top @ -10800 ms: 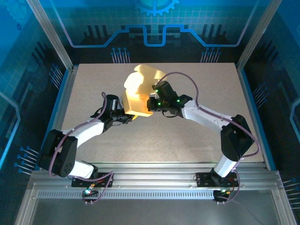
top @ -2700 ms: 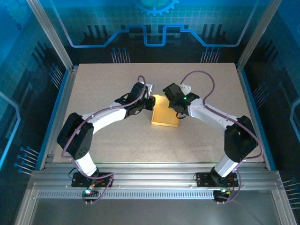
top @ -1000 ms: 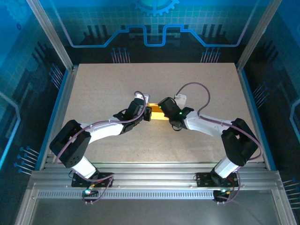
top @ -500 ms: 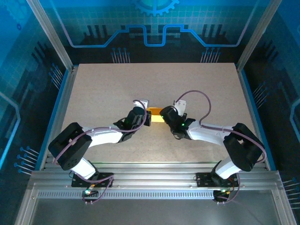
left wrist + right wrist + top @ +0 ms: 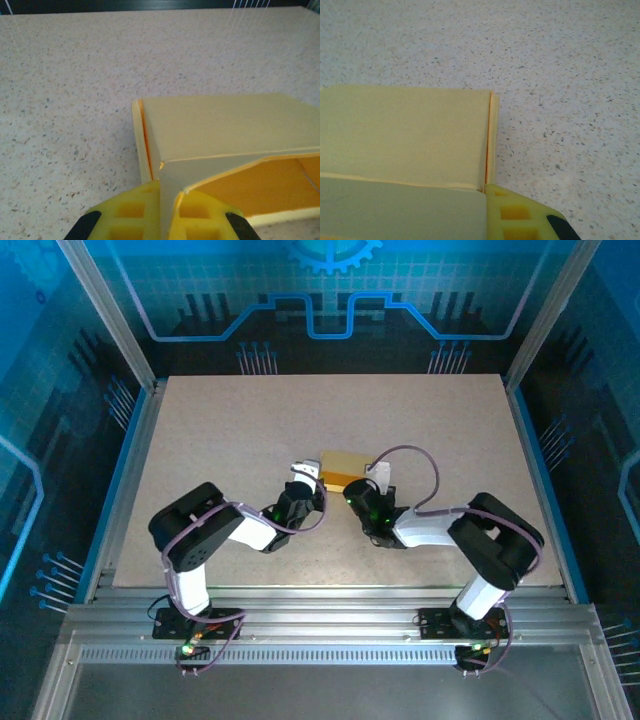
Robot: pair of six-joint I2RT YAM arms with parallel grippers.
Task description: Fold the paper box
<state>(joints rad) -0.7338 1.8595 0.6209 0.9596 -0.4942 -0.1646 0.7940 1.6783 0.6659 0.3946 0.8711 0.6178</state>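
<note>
Paper box (image 5: 343, 467) lies near the centre of the table (image 5: 200, 440), between both arms, partly formed with one end open. Left gripper (image 5: 168, 197) is clamped tight on a flap at the box's near corner. Right gripper (image 5: 356, 492) is clamped on the opposite near edge, with card hiding one finger.

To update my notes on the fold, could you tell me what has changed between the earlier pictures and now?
The box came down from mid-air, where it stood half open, and now lies folded flatter on the table. Both grippers moved lower, elbows folding tighter. The left gripper has closed, and the right gripper is shut as before, on the box's near flaps.
</note>
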